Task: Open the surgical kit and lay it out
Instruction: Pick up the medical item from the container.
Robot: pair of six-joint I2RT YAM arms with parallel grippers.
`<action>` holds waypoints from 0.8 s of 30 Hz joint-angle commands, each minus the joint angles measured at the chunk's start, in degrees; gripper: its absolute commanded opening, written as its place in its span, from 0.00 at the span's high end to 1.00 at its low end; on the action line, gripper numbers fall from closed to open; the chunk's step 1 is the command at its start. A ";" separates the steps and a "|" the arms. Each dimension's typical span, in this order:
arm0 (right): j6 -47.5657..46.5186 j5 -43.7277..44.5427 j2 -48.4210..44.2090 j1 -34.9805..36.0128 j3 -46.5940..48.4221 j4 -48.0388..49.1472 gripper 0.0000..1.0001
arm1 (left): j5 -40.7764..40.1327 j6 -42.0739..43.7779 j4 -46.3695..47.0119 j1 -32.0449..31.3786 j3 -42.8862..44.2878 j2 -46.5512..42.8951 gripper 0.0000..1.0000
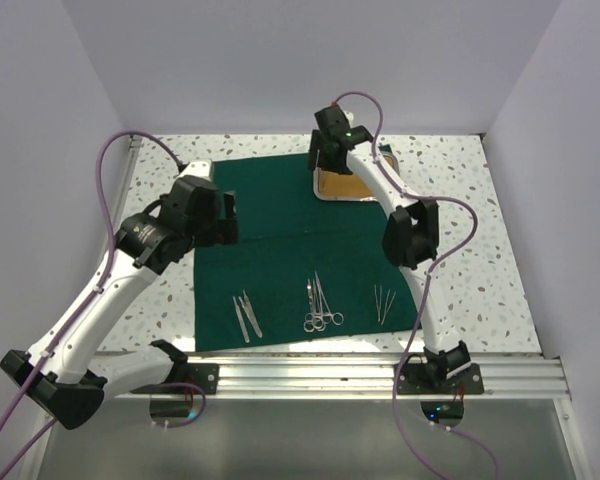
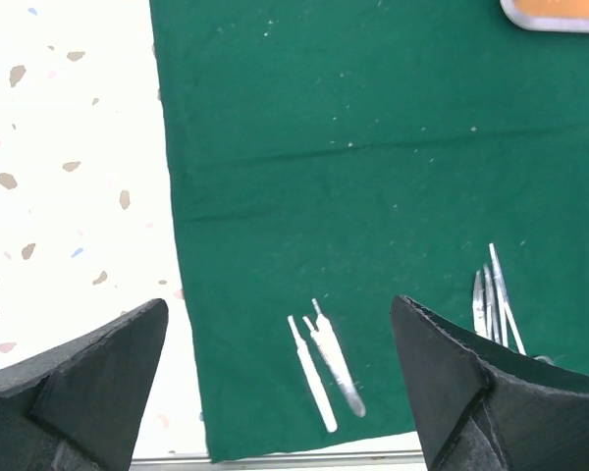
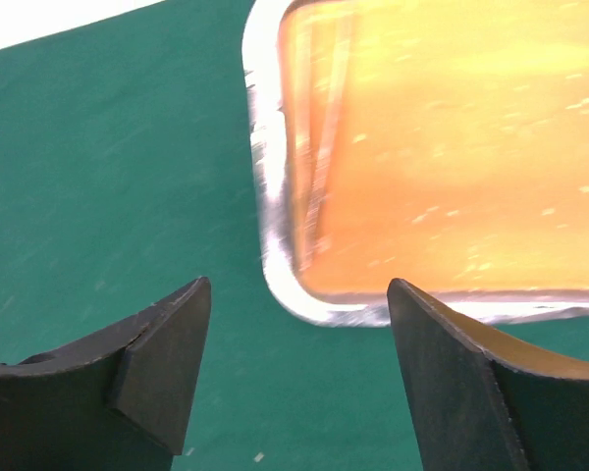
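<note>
The dark green cloth [image 1: 280, 250] lies spread flat on the table. On its near part are two flat silver handles [image 1: 247, 316] [image 2: 330, 365], a bunch of scissors and forceps [image 1: 320, 306] [image 2: 492, 300], and thin tweezers [image 1: 383, 302]. The steel tray [image 1: 342, 190] with tan-gold lining [image 3: 452, 147] sits at the cloth's far right; the right arm covers part of it. My right gripper [image 1: 323, 158] [image 3: 299, 285] is open over the tray's corner rim [image 3: 273, 206], with nothing between its fingers. My left gripper [image 1: 226, 220] [image 2: 280, 314] is open above the cloth's left edge, holding nothing.
The speckled white tabletop [image 1: 450, 200] surrounds the cloth [image 2: 373, 147]. White walls close in the back and both sides. An aluminium rail [image 1: 330, 375] runs along the near edge, where both arm bases are bolted. Purple cables loop off each arm.
</note>
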 commanded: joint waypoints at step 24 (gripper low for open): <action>3.66 3.88 10.10 -0.38 2.23 3.48 0.47 | -0.41 6.75 0.28 -0.35 -1.97 1.32 0.00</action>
